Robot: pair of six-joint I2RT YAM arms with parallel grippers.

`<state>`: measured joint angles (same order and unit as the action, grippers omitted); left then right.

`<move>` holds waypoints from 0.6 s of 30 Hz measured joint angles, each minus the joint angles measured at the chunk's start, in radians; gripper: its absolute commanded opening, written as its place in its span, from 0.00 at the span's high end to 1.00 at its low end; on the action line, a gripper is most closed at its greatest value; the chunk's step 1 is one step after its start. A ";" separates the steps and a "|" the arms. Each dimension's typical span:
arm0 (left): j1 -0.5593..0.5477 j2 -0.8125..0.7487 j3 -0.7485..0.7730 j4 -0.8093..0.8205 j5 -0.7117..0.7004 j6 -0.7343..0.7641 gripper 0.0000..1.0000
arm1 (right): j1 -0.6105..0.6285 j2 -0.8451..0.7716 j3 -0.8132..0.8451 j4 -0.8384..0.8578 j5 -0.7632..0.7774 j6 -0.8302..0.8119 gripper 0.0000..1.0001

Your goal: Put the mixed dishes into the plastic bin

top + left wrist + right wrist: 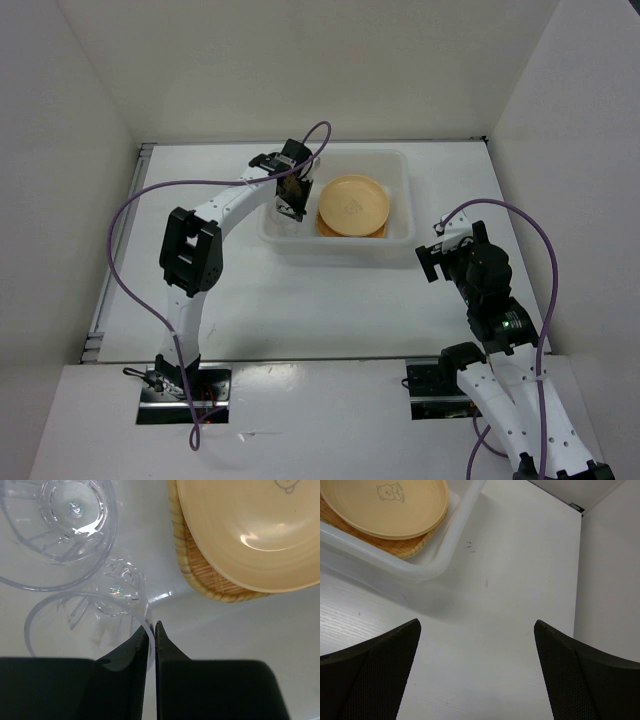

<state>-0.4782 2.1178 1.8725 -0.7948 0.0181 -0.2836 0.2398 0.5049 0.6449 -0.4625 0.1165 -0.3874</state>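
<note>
Two clear cups (65, 525) sit beside a plate (250, 530) on a wicker tray (200, 575) inside the bin (360, 151).
Left gripper (152, 630) pinches the rim of the nearer cup (90, 620); right gripper (476, 625) is spread wide above the table (520, 555).

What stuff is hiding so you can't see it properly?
Top view: the left tool hides most of both cups.
Every view: the plate covers most of the tray; whether a second plate lies between them cannot be told.
Right wrist view: the top edge cuts off the bin and plate.

The translucent plastic bin (340, 243) sits on the white table (320, 300), toward its far side.
</note>
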 measured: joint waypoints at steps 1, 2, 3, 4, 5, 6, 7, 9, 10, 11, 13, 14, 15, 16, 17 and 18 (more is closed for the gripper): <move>0.000 0.006 0.005 0.000 -0.004 0.001 0.87 | 0.000 0.000 0.000 0.000 0.000 0.000 0.02; -0.001 0.010 0.006 0.002 -0.008 0.000 0.85 | 0.000 0.000 0.000 0.000 0.000 0.000 0.02; -0.002 0.012 0.008 0.002 -0.012 0.000 0.83 | 0.000 0.000 0.000 0.000 0.000 0.000 0.02; -0.003 0.013 0.011 0.001 -0.017 0.001 0.80 | 0.000 -0.001 0.000 0.000 0.000 0.000 0.02; -0.003 0.014 0.012 0.001 -0.022 0.000 0.72 | 0.000 -0.001 0.000 0.000 0.000 0.000 0.02; -0.003 0.016 0.013 0.000 -0.025 0.003 0.68 | 0.000 -0.001 0.000 0.000 0.000 0.000 0.02; -0.003 0.018 0.013 -0.002 -0.029 0.004 0.65 | 0.000 -0.001 0.000 0.000 0.000 0.000 0.02; -0.003 0.023 0.013 -0.003 -0.034 0.000 0.59 | 0.000 -0.001 0.000 0.000 0.000 0.000 0.02; -0.003 0.024 0.013 -0.003 -0.037 0.002 0.57 | 0.000 -0.001 0.000 0.000 0.000 0.000 0.02; -0.003 0.026 0.013 -0.006 -0.040 0.002 0.54 | 0.000 -0.001 0.000 0.000 0.000 0.000 0.02; -0.003 0.027 0.016 -0.014 -0.047 -0.001 0.48 | 0.000 -0.001 0.000 0.000 0.000 0.000 0.02; -0.003 0.027 0.021 -0.019 -0.050 -0.002 0.45 | 0.000 -0.001 0.000 0.000 0.000 0.000 0.02; -0.003 0.028 0.033 -0.027 -0.051 -0.002 0.44 | 0.000 -0.001 0.000 0.000 0.000 0.000 0.02; -0.003 0.029 0.048 -0.037 -0.054 -0.003 0.41 | 0.000 -0.001 0.000 0.000 0.000 0.000 0.02; -0.003 0.030 0.069 -0.046 -0.058 -0.004 0.39 | 0.000 -0.001 0.000 0.000 0.000 0.000 0.02; -0.003 0.030 0.099 -0.060 -0.061 -0.004 0.39 | 0.000 -0.001 0.000 0.000 0.000 0.000 0.02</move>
<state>-0.4812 2.1475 1.9713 -0.8543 -0.0429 -0.2878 0.2398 0.5041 0.6449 -0.4625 0.1165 -0.3874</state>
